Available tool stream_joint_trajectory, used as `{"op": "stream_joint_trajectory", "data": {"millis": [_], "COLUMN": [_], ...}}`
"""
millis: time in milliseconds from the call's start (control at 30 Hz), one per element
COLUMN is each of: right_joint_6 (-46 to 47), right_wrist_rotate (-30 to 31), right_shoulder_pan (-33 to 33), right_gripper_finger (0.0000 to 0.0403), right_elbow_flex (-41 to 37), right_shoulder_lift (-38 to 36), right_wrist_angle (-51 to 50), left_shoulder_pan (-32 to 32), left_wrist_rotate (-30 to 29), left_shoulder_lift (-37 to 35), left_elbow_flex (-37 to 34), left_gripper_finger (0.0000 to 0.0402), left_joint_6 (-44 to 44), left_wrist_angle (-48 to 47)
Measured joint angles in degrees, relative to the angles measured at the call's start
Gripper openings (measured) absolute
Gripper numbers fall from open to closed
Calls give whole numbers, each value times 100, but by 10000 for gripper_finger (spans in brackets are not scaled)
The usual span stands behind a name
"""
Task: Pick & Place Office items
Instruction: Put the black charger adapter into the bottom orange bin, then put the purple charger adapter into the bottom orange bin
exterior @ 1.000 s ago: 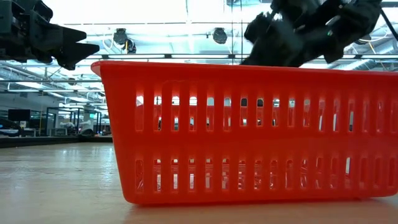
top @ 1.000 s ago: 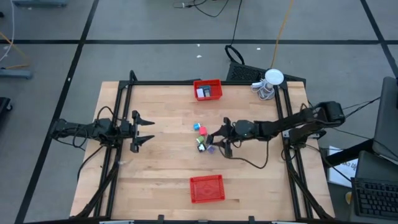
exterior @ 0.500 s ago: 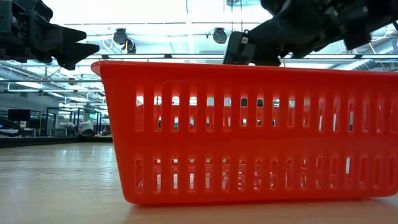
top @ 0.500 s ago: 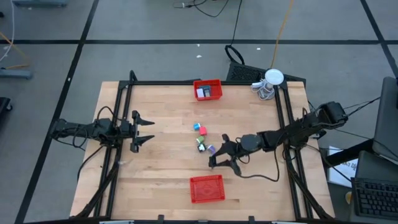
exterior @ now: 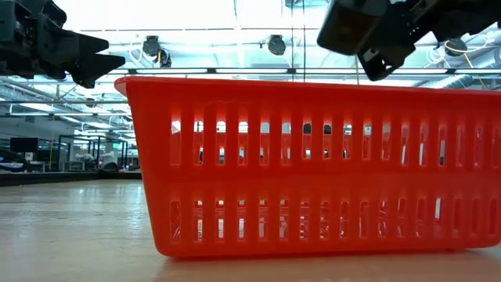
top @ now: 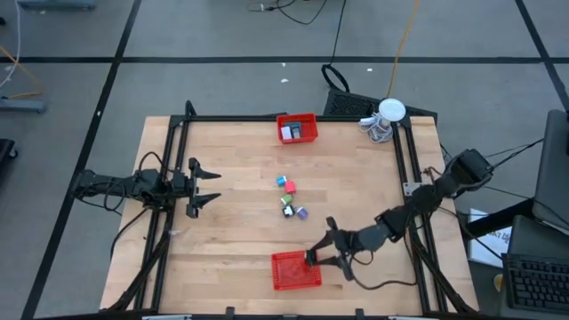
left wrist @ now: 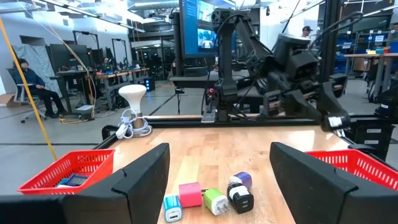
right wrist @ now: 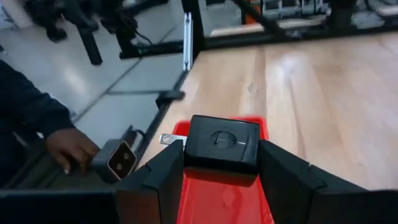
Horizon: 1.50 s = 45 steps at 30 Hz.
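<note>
Right gripper (right wrist: 219, 171) pinches a black plug (right wrist: 221, 144) over the front red basket's (top: 294, 270) edge — let go early and it bounces out — left gripper (top: 205, 188) waits, spread

A robotics lab or workshop: rows of desks (left wrist: 93, 78) with monitors (left wrist: 202, 34) behind the wooden table (left wrist: 205, 152), a seated person (left wrist: 28, 78), cables on grey floor (top: 222, 36) (ceiling strip lights too).

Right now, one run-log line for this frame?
right claw: shut on black charger block, over near red basket | left claw: open, idle at table's left | five items mid-table
</note>
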Motion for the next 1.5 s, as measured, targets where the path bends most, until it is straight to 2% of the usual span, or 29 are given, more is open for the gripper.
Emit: {"op": "stream_joint_trajectory", "data": {"millis": [133, 333, 400, 567, 800, 1200, 1500], "right_joint_6": [55, 163, 315, 514, 720, 832, 656], "right_wrist_rotate": [99, 95, 96, 39, -365, -378, -378], "right_shoulder_pan": [88, 119, 117, 119, 119, 117, 101], "right_gripper_finger": [167, 167, 167, 167, 168, 229, 227], "right_elbow_flex": [583, 1607, 1771, 1818, 1816, 1816, 1809], "right_shoulder_lift": [364, 868, 985, 1200, 1230, 1211, 1006], "right_wrist_angle": [-749, -2637, -2879, -2984, -2982, -2976, -2967], "left_shoulder_pan": [0, 0, -2, 0, 0, -2, 0], "left_wrist_rotate": [0, 0, 0, 0, 0, 0, 0], "left_shoulder_lift": [0, 0, 0, 0, 0, 0, 0], "left_elbow_flex": [0, 0, 0, 0, 0, 0, 0], "left_gripper_finger": [273, 274, 273, 274, 274, 274, 274], "left_joint_6": [1, 1, 1, 1, 0, 1, 1], "left_wrist_angle": [0, -4, 3, 2, 2, 0, 0]}}
